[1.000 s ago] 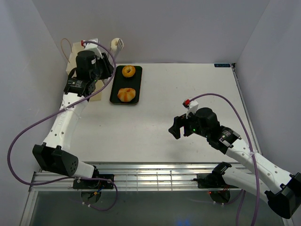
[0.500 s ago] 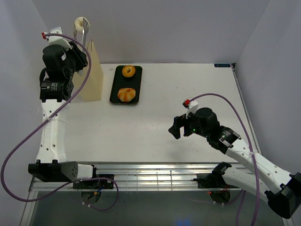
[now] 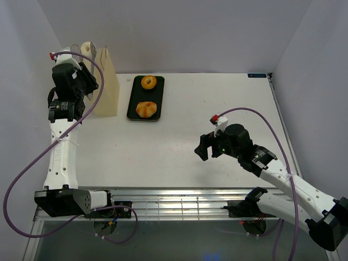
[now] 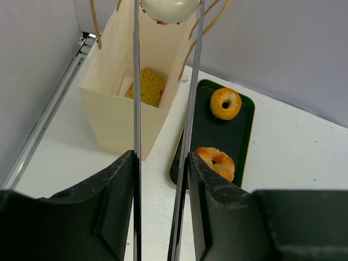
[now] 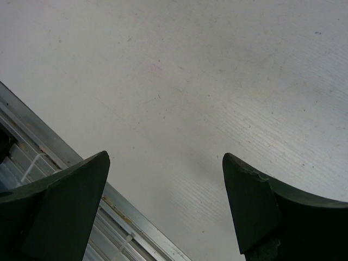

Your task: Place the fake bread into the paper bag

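My left gripper [image 4: 161, 157] is shut on a pair of metal tongs [image 4: 135, 81], whose tips pinch the white ring [image 4: 168, 7] just above the open mouth of the paper bag [image 4: 117, 117]. The flat tan piece [image 4: 145, 84] lies inside the bag. In the top view the white ring [image 3: 86, 50] hangs at the bag's [image 3: 107, 81] left upper edge, with my left gripper [image 3: 81, 76] beside it. The orange-brown ring [image 3: 148, 82] and the golden bun [image 3: 146, 109] sit on the black tray [image 3: 132, 97]. My right gripper [image 3: 204, 148] is open and empty above the table, also in its wrist view [image 5: 163, 163].
The bag stands at the table's far left corner, close to the left wall [image 3: 32, 65]. The tray lies just right of the bag. A metal rail [image 5: 81, 185] runs along the table's near edge under my right gripper.
My left arm swung left with the tongs and the white ring, rising over the bag, then lowered the ring toward the bag's mouth. The right arm has not moved.
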